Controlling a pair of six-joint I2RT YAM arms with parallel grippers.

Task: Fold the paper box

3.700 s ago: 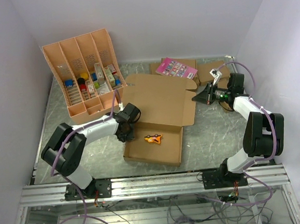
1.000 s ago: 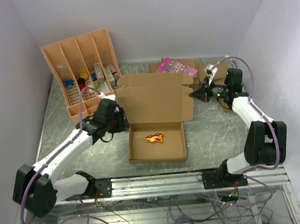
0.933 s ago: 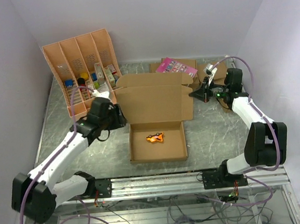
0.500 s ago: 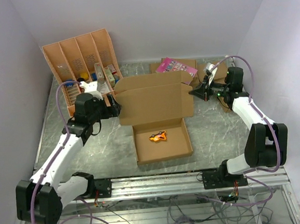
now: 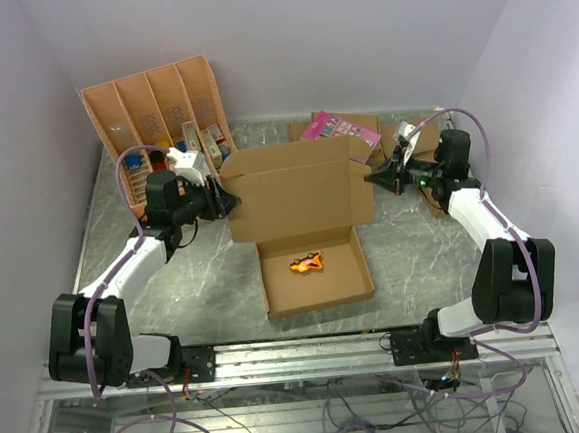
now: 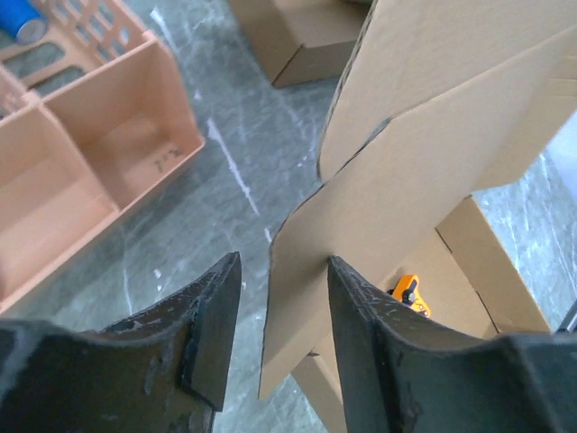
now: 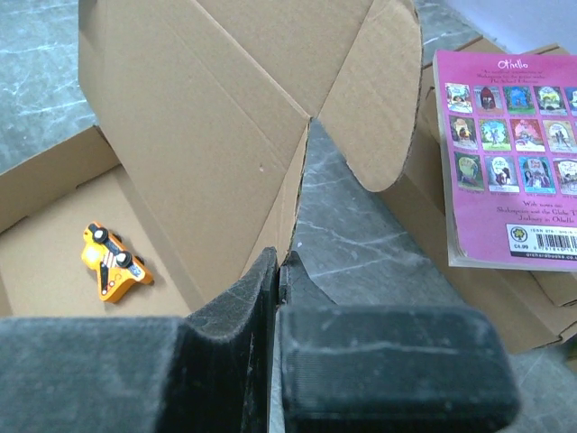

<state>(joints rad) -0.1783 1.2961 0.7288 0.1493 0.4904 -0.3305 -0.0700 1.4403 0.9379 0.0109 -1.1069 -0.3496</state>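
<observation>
Closing the lid seems the step in hand: left gripper [image 5: 226,203] straddles the lid's left flap, jaws apart, not pinching. The box [image 5: 298,196] sits centrally, lid upright, and the right gripper [image 5: 375,178] is clamped on the lid's right edge. Next, probably: tuck both flaps inward, then lower the lid squarely.

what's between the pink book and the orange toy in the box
The raised lid of the paper box stands between the pink book and the orange toy, clearest in the top view.

I have bare table [image 5: 199,274] left of the paper box [image 5: 303,200] to pass through. Behind it, the compartment tray [image 5: 156,105] and the pink book [image 5: 341,132] on small boxes [image 7: 491,293] block me.
</observation>
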